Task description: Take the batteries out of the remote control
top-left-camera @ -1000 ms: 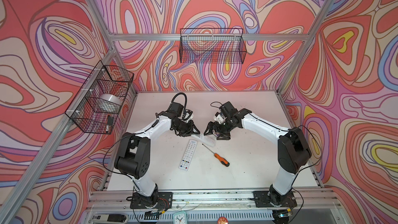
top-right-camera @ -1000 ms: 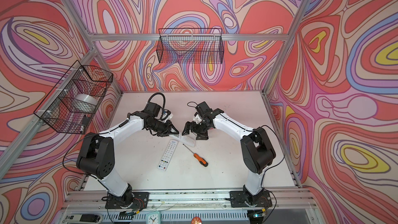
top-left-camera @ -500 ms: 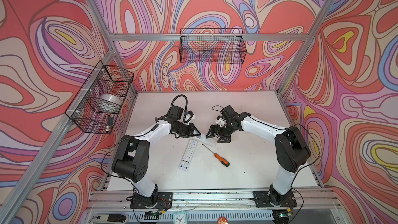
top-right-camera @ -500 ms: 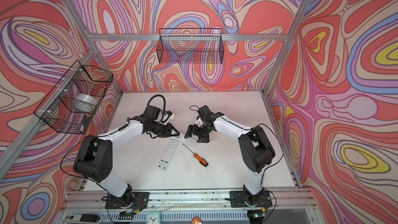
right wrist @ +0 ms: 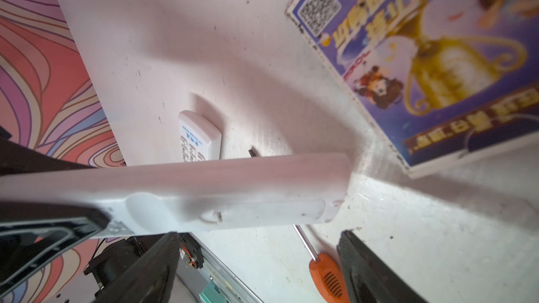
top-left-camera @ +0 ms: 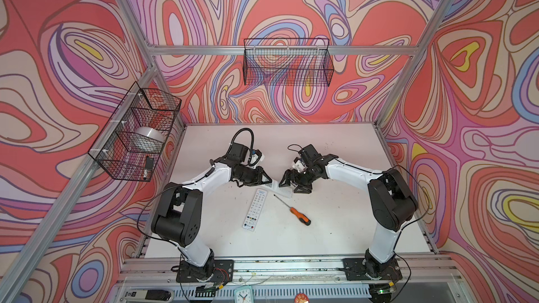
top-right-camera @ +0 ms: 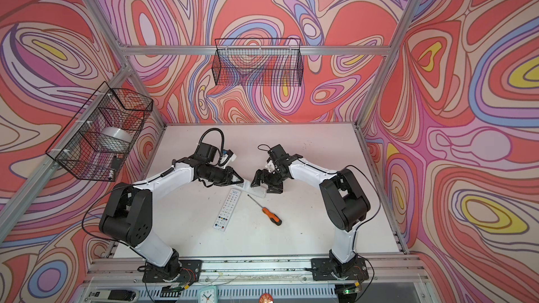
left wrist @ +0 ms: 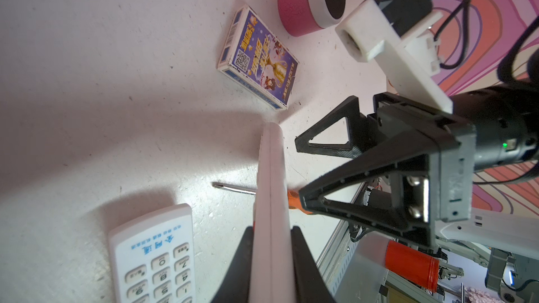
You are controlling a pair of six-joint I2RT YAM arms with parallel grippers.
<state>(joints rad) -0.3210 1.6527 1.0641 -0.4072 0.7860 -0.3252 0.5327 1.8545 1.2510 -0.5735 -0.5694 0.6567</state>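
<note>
My left gripper (left wrist: 271, 257) is shut on the white remote control (left wrist: 271, 188) and holds it on edge, just above the table. In both top views the remote control (top-left-camera: 282, 190) (top-right-camera: 257, 192) pokes out between the two grippers. Its smooth back with the battery cover (right wrist: 262, 211) faces the right wrist camera. My right gripper (right wrist: 259, 260) is open, and its fingers (left wrist: 335, 147) both face the back of the remote's free end without touching it. In a top view the right gripper (top-left-camera: 293, 183) sits opposite the left gripper (top-left-camera: 269, 183). The batteries are hidden.
A second white remote (top-left-camera: 255, 209) lies buttons-up on the table (top-left-camera: 335, 228). An orange-handled screwdriver (top-left-camera: 294, 211) lies next to it. A blue card box (left wrist: 258, 56) and a pink speaker (left wrist: 306, 1) sit beyond the grippers. Wire baskets (top-left-camera: 287, 62) hang on the walls.
My right gripper has come down and in towards the free end of the held remote, and its jaws have narrowed a little. The left gripper keeps its grip and has barely moved.
</note>
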